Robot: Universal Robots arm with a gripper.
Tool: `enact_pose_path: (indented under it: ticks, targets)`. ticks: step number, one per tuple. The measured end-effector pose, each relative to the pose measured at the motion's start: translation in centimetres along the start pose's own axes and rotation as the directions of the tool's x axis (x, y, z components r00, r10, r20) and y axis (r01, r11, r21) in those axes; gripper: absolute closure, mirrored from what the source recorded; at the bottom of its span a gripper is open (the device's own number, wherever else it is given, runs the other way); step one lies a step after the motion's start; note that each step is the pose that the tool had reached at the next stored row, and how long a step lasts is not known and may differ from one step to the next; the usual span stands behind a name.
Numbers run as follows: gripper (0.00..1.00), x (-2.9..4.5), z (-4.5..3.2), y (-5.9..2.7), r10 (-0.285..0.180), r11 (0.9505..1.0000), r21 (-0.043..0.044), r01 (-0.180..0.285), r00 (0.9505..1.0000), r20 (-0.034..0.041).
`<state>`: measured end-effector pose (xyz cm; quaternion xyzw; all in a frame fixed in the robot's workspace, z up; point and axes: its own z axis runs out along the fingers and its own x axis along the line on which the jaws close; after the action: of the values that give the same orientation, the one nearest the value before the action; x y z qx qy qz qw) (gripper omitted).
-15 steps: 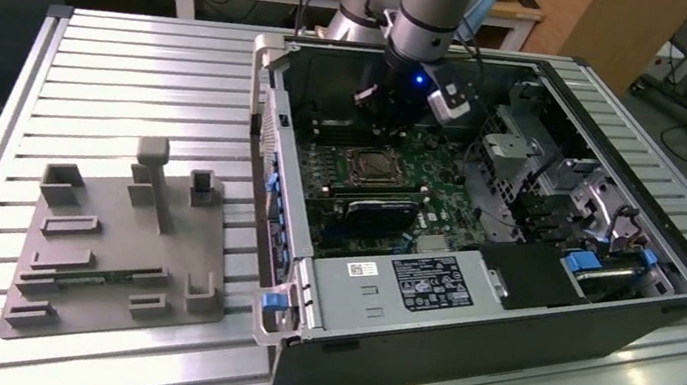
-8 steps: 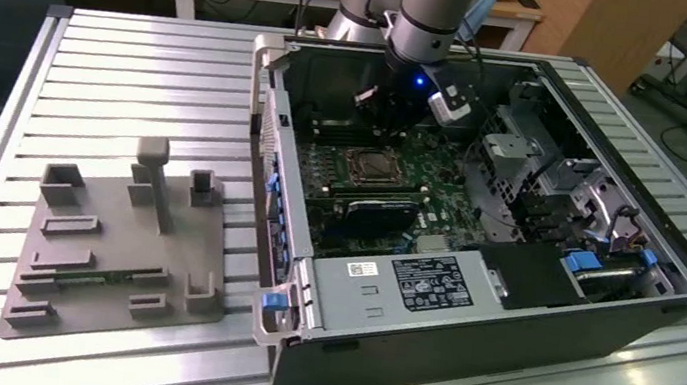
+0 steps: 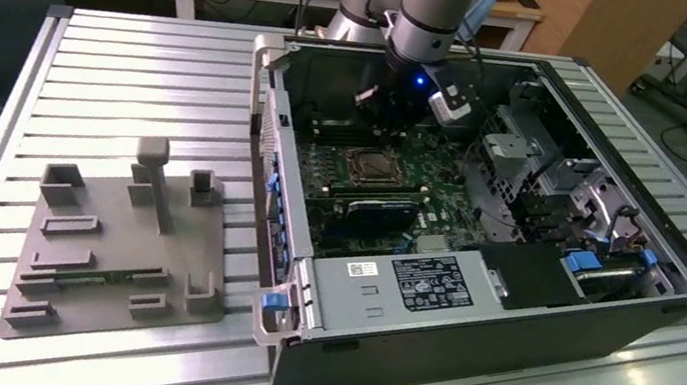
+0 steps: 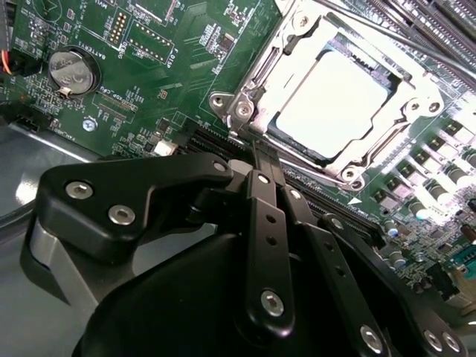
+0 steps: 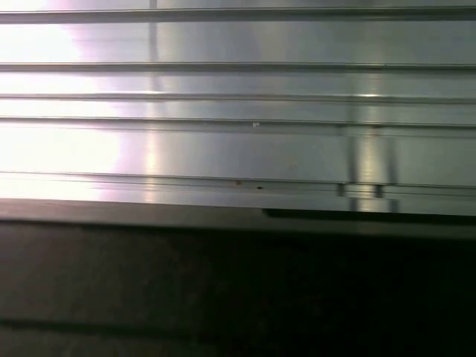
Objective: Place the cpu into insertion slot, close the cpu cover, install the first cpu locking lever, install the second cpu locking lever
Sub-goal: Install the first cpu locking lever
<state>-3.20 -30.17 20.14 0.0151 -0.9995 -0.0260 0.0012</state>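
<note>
Judging by the second wrist view, the cpu [image 4: 332, 104] already lies in the insertion slot [image 4: 262, 71] with the cpu cover [image 4: 416, 93] folded flat over it, so the locking levers look like the step in hand. The claw [image 4: 262, 152], fingers pressed together and empty, hovers just short of the socket's near edge, and the next move calls for catching a thin lever beside that frame.
</note>
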Motion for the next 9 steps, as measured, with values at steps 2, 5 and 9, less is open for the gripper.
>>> enact_pose_path:
  ticks: [2,5,9]
  targets:
    - [0.9,0.0,-0.11,0.01,0.0,1.0,-0.0001,0.0,1.0,0.0001]
    - [0.9,-0.01,-0.11,0.01,0.0,1.0,-0.0001,0.0,1.0,0.0001]
    - [0.9,-0.01,-0.07,-0.02,0.0,1.0,0.0033,0.0,1.0,-0.0002]
